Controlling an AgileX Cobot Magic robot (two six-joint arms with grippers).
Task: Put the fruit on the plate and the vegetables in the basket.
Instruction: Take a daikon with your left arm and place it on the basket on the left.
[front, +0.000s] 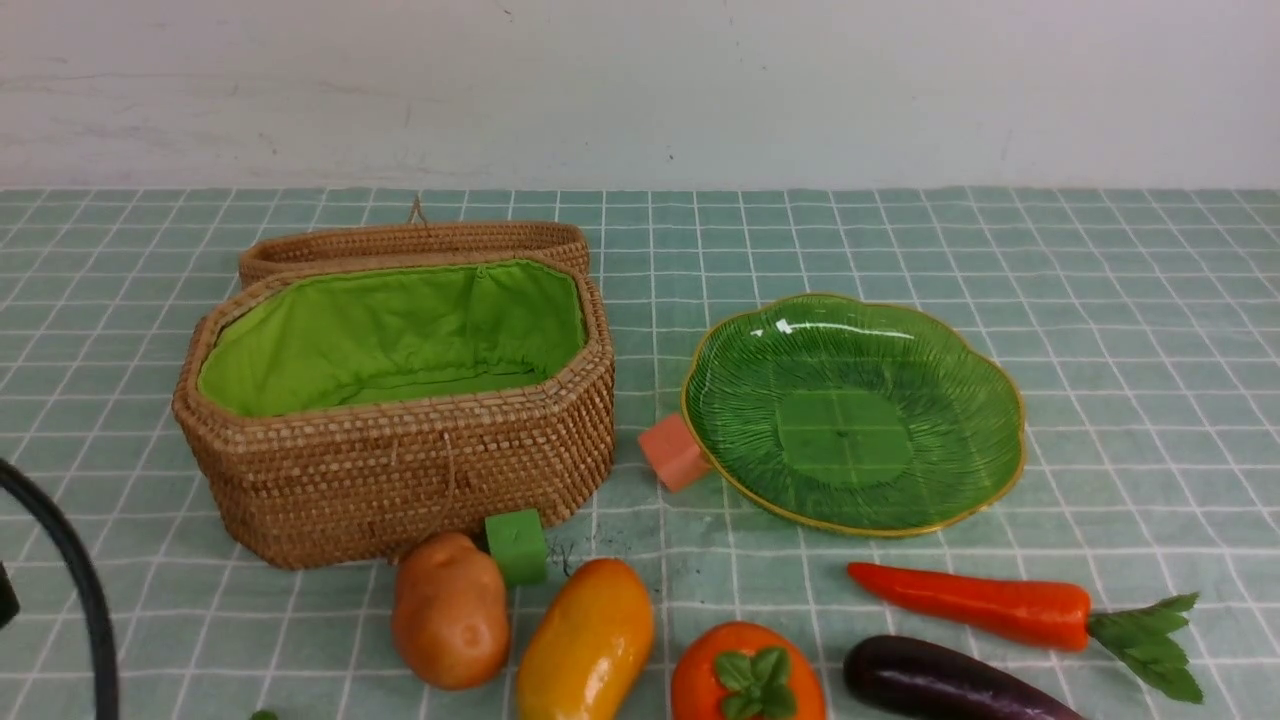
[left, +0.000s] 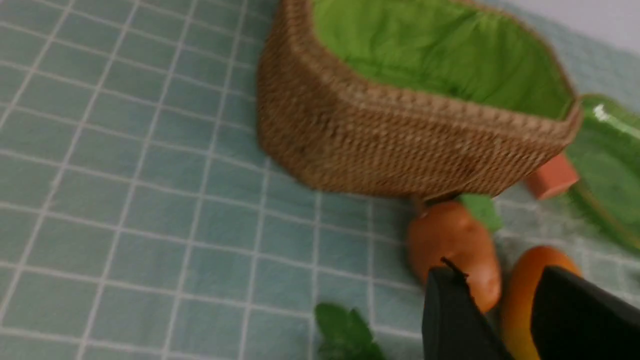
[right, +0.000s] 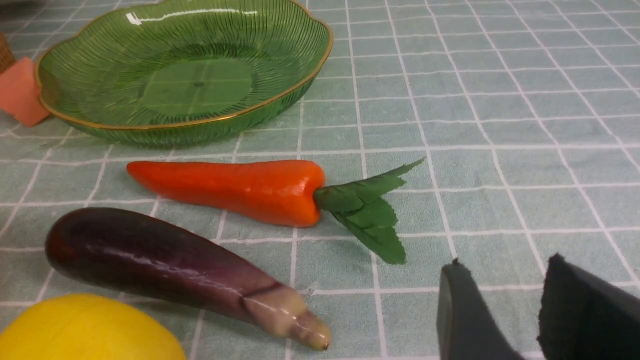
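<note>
The checked green tablecloth (front: 1100, 260) ran under everything I could see. The basket (front: 400, 480) was the biggest thing on it. It stood ahead of the left gripper (left: 495, 272) with its lid (front: 410, 240) folded back behind and the lime lining showing. That gripper's fingers stood apart with nothing between them. The picture from that wrist was blurred.

The plate (front: 850, 340) lay well ahead of the right gripper (right: 505, 265), whose fingers were likewise parted around nothing.

The eggplant (right: 165, 265) lay off to the side of the right jaws, pale stem end nearest them. The carrot (right: 235, 190) lay crosswise between those jaws and the plate, its green leaves toward the fingers. That put it square in the line to the dish.

The mango (front: 585, 640) and the potato (front: 450, 610) lay side by side just past the left fingertips. Both were between them and the basket's near wall. The persimmon (front: 745, 680) sat beside the mango, toward the eggplant. The lemon (right: 85, 330) showed only at the edge of the right wrist view, near the eggplant's rounded end.

The salmon cube (front: 672, 452) leaned against the plate's rim in the gap between plate and basket. The green cube (front: 516, 545) sat at the foot of the basket, just beside the potato.
</note>
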